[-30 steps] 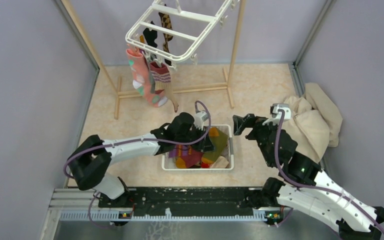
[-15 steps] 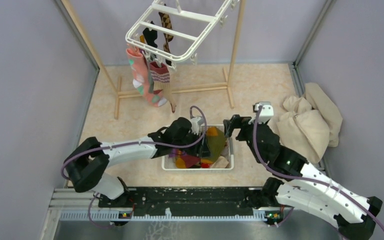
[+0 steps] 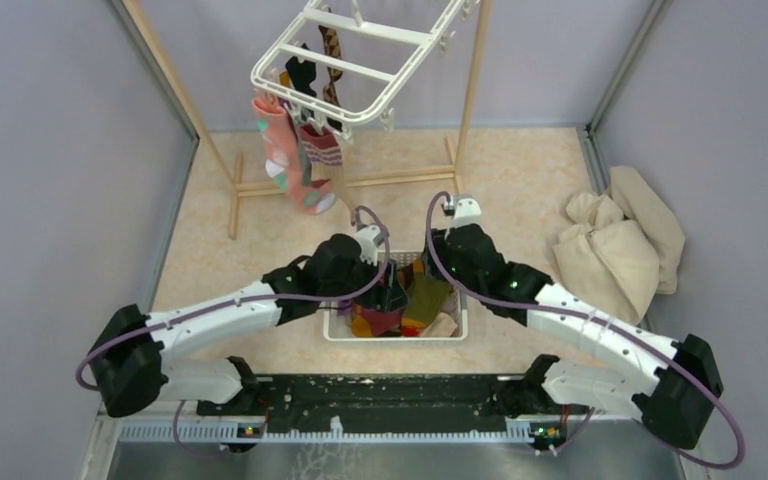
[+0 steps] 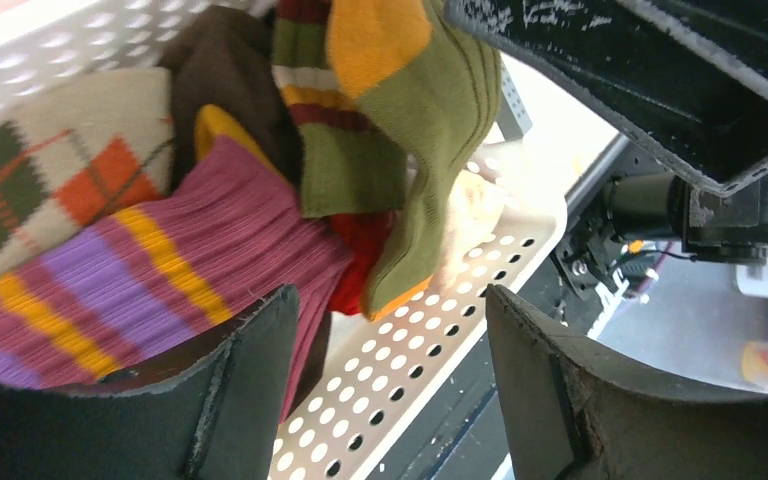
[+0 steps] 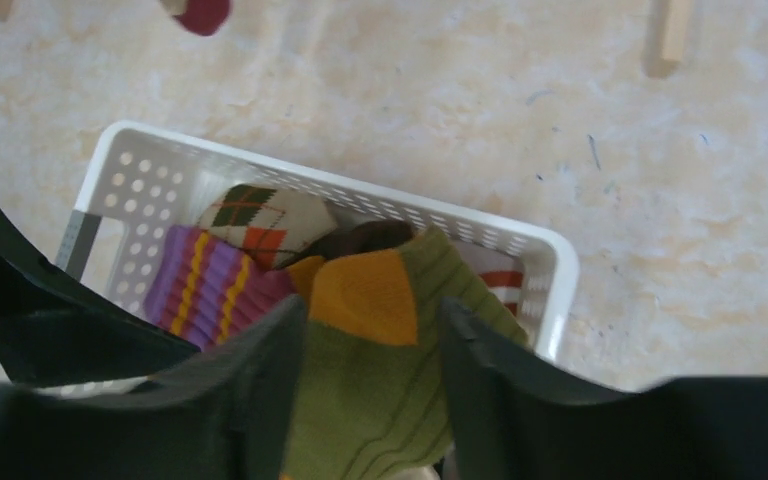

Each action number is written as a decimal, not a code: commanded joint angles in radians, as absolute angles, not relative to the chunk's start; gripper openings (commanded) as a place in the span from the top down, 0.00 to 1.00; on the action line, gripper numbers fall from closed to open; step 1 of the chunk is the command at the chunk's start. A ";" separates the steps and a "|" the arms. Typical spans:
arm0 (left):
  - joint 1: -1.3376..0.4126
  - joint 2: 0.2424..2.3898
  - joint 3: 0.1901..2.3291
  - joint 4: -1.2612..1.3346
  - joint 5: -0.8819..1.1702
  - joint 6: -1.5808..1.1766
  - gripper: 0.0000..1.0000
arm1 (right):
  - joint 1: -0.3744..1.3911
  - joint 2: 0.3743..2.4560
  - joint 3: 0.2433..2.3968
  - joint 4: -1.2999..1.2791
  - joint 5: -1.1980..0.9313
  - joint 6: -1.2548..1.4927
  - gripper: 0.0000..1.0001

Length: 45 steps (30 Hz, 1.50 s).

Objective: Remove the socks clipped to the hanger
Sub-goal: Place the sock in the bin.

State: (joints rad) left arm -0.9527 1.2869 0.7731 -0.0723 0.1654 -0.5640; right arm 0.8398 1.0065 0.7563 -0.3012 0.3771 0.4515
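Note:
The white hanger (image 3: 360,62) hangs from the wooden rack at the back. Socks are still clipped to it: a pink one with mint patches (image 3: 285,165), a maroon-striped one (image 3: 322,146), a black one (image 3: 302,72) and a brown argyle one (image 3: 332,42). Both grippers hover over the white basket (image 3: 395,337). My left gripper (image 4: 390,340) is open above the basket's perforated wall (image 4: 430,350), with nothing between its fingers. My right gripper (image 5: 375,390) is half open and closing astride an olive sock (image 5: 380,400) with an orange heel. That olive sock (image 4: 430,130) lies on top of the pile.
The basket (image 5: 290,175) also holds a purple-striped sock (image 5: 205,280) and an argyle sock (image 5: 265,220). A beige cloth heap (image 3: 615,245) lies at the right wall. The rack's poles (image 3: 470,110) and floor bar (image 3: 380,180) stand behind the basket.
My right arm swung left from beside the cloth heap to over the basket, and its jaws narrowed around the olive sock. My left gripper's jaws spread apart, and the arm drew slightly left.

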 commanded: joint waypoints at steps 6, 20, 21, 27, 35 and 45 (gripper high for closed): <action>-0.915 1.075 0.717 -0.176 -0.055 -0.548 0.26 | 0.838 1.111 0.824 -0.215 0.160 0.462 0.82; -0.861 1.081 0.718 -0.179 -0.018 -0.524 0.25 | 0.845 1.318 0.675 -0.185 0.178 0.552 0.79; -0.859 1.078 0.717 -0.178 -0.019 -0.524 0.25 | 0.845 1.334 0.666 -0.172 0.173 0.555 0.79; -0.852 1.064 0.710 -0.176 -0.024 -0.530 0.24 | 0.854 1.378 0.632 -0.104 0.149 0.563 0.70; -0.845 1.008 0.704 -0.213 -0.099 -0.520 0.18 | 0.871 1.128 0.693 -0.167 0.154 0.492 0.36; -0.754 0.938 0.734 -0.310 -0.229 -0.486 0.01 | 0.871 0.877 0.739 -0.149 0.131 0.424 0.20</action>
State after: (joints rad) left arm -0.7971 0.9688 0.7136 -0.2481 -0.1551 -0.5163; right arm 0.8612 0.9108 0.7025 -0.1970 0.1356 0.4740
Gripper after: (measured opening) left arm 0.981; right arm 0.785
